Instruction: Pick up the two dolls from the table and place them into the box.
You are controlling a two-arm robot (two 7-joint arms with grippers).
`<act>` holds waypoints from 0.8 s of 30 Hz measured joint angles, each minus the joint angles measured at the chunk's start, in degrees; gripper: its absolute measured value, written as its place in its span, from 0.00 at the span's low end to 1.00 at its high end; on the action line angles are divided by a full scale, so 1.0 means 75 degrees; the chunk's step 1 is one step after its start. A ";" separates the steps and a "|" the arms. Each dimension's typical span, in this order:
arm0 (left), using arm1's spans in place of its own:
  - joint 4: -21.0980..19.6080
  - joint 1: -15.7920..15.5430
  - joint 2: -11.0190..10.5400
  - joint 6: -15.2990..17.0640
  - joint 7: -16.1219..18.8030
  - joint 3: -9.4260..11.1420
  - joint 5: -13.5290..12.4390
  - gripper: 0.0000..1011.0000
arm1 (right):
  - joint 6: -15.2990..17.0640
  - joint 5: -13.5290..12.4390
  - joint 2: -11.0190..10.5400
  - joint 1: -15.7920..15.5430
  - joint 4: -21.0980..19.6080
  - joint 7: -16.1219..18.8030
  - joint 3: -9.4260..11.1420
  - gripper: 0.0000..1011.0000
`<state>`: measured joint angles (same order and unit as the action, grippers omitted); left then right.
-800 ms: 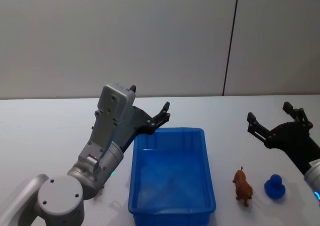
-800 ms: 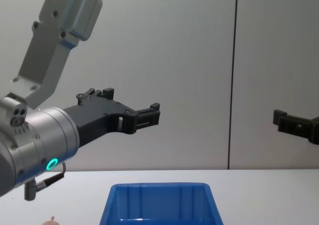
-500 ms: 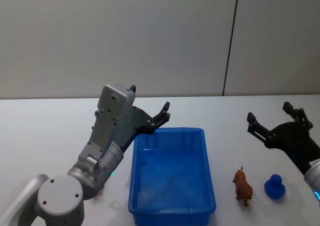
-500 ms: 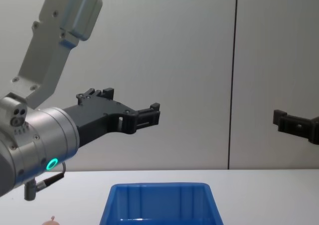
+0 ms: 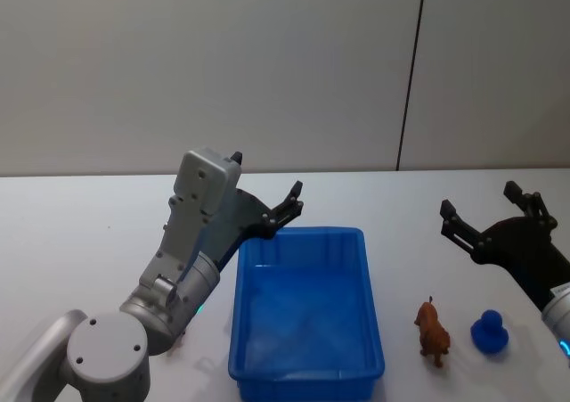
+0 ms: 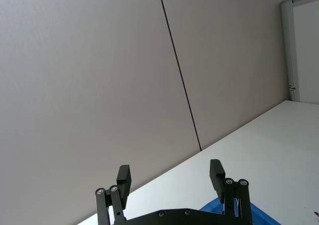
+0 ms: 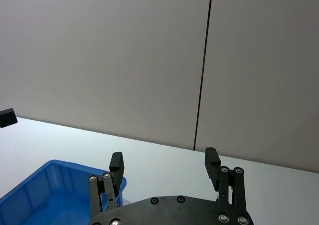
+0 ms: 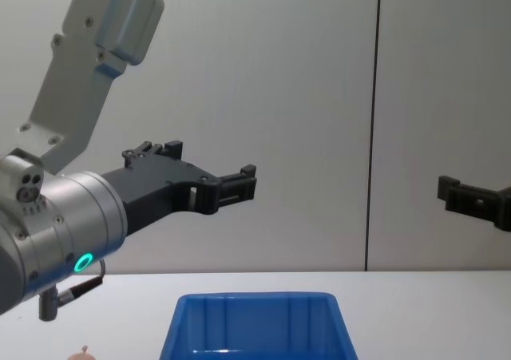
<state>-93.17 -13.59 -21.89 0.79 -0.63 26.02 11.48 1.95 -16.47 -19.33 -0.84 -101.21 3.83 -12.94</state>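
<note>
The blue box (image 5: pixel 304 235) sits on the white table (image 5: pixel 89 233) in front of me, its rim (image 8: pixel 255 299) low in the chest view. A brown doll (image 5: pixel 432 332) stands on the table just right of the box. At the chest view's lower left edge a small peach doll (image 8: pixel 82 352) peeks up, left of the box. My left gripper (image 5: pixel 289 204) hovers open and empty above the box's far left corner; the left wrist view shows its spread fingers (image 6: pixel 123 177). My right gripper (image 5: pixel 478 202) hangs open and empty above the table, beyond the brown doll.
A small blue duck-like figure (image 5: pixel 489 332) stands right of the brown doll, under my right arm. A grey wall with a dark vertical seam (image 5: pixel 410 72) rises behind the table. The right wrist view catches the box's corner (image 7: pixel 45 187).
</note>
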 joint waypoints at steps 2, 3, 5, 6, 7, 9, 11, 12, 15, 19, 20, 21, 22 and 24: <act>0.0000 0.0000 0.0000 0.0000 0.0000 0.0000 0.0000 0.99 | 0.0000 0.0000 -0.0004 0.0000 0.0005 0.0004 0.0007 0.99; 0.0000 0.0000 0.0000 0.0000 0.0000 0.0000 0.0000 0.99 | 0.0000 -0.0015 -0.0017 0.0000 0.0014 0.0016 0.0021 0.99; 0.0000 0.0000 0.0000 0.0000 0.0000 0.0000 -0.0001 0.99 | -0.0001 -0.0072 -0.0055 0.0000 0.0037 0.0054 0.0062 0.99; 0.0000 0.0000 0.0000 0.0000 0.0000 0.0000 0.0000 0.99 | 0.0000 -0.0094 -0.0072 -0.0001 0.0046 0.0070 0.0077 0.99; 0.0000 0.0000 0.0000 0.0000 0.0000 0.0000 0.0000 0.99 | 0.0000 -0.0116 -0.0095 -0.0003 0.0057 0.0087 0.0092 0.99; 0.0000 0.0000 0.0000 0.0000 0.0000 0.0000 0.0000 0.99 | 0.0000 -0.0165 -0.0136 -0.0007 0.0088 0.0123 0.0137 0.99; 0.0000 0.0000 0.0000 0.0000 0.0000 0.0000 0.0000 0.99 | 0.0017 -0.0247 -0.0211 -0.0015 0.0140 0.0198 0.0196 0.99; 0.0000 0.0000 0.0000 0.0000 0.0000 0.0000 0.0000 0.99 | 0.0026 -0.0274 -0.0236 -0.0019 0.0159 0.0225 0.0215 0.99; 0.0000 0.0000 0.0000 0.0000 0.0001 0.0000 0.0000 0.99 | 0.0086 -0.0369 -0.0362 -0.0044 0.0265 0.0351 0.0314 0.99; 0.0000 0.0000 0.0000 0.0000 0.0000 0.0000 0.0000 0.99 | 0.0198 -0.0454 -0.0501 -0.0071 0.0420 0.0521 0.0409 0.99; 0.0000 0.0000 0.0000 0.0000 0.0000 0.0000 0.0000 0.99 | 0.0266 -0.0486 -0.0557 -0.0081 0.0496 0.0601 0.0447 0.99; 0.0000 0.0000 0.0000 0.0000 0.0001 0.0000 0.0000 0.99 | 0.0295 -0.0498 -0.0582 -0.0085 0.0532 0.0640 0.0462 0.99; 0.0000 0.0000 0.0000 0.0000 0.0000 0.0000 0.0000 0.99 | 0.0360 -0.0520 -0.0631 -0.0092 0.0607 0.0725 0.0491 0.99; 0.0000 0.0000 0.0000 0.0000 0.0000 0.0000 0.0000 0.99 | 0.0420 -0.0532 -0.0675 -0.0095 0.0682 0.0801 0.0515 0.99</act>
<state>-93.18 -13.59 -21.89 0.79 -0.62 26.02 11.48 5.10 -20.45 -24.40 -1.55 -96.09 9.84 -9.07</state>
